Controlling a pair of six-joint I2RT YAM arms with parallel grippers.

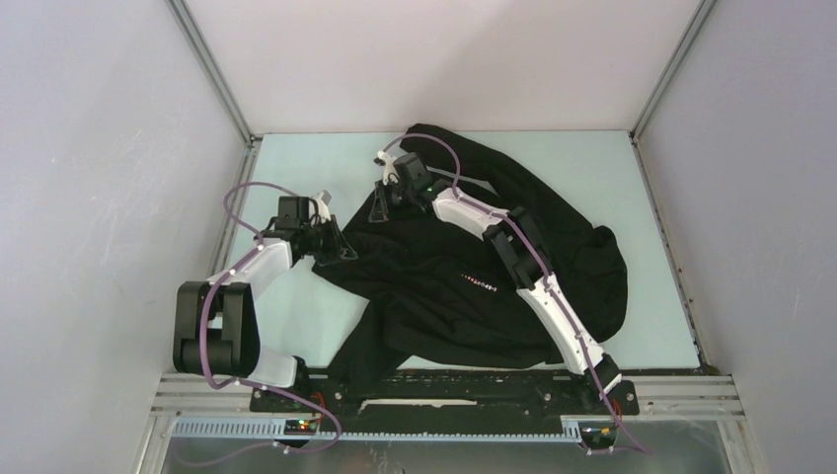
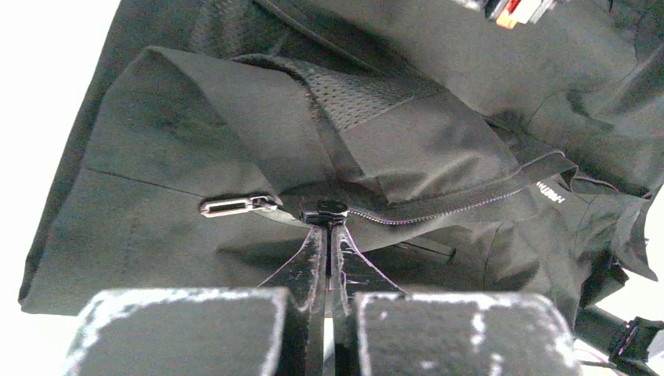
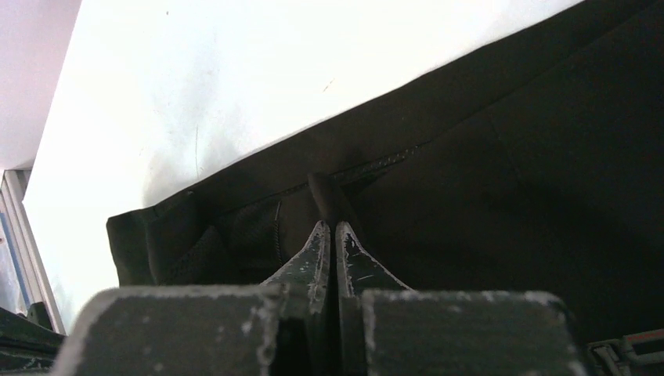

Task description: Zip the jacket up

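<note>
Presently: large black fabric jacket (image 1: 424, 296); left tool (image 2: 328, 229) clenched at its black zipper slider (image 2: 326, 210), right tool (image 3: 330, 226) pinching edge; tension first.

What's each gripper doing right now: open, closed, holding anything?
Left gripper: closed, fingers pinching the jacket right at its zipper slider.
Right gripper: closed, fingers pinching a fold at the jacket's edge.

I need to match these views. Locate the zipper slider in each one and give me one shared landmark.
Top external: too small to make out; it would be by the left gripper, at the left edge of the jacket.
Left wrist: slider at centre, just ahead of the shut fingertips.
Right wrist: not in view.
Shared landmark: the black jacket, in all three.
</note>
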